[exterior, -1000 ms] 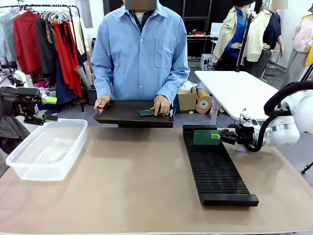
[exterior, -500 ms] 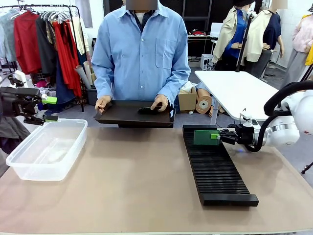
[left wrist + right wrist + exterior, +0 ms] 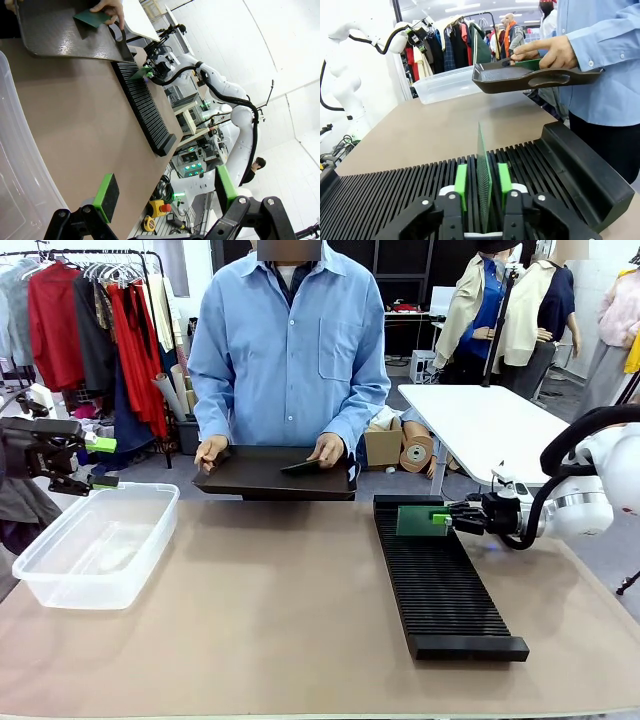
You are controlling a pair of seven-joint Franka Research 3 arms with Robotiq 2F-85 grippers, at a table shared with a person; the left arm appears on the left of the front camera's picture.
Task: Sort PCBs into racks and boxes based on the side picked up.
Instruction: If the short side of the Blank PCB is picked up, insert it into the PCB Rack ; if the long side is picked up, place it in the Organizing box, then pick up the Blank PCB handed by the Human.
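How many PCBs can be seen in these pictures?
2. One PCB stands upright between the right gripper's opening fingers, in the far end of the black rack. The other PCB is on the black tray, at the person's hand. Others may be hidden.

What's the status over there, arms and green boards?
Right gripper opening around a PCB, upright in the rack, far end. Left gripper open beside the box. Nothing in the way.
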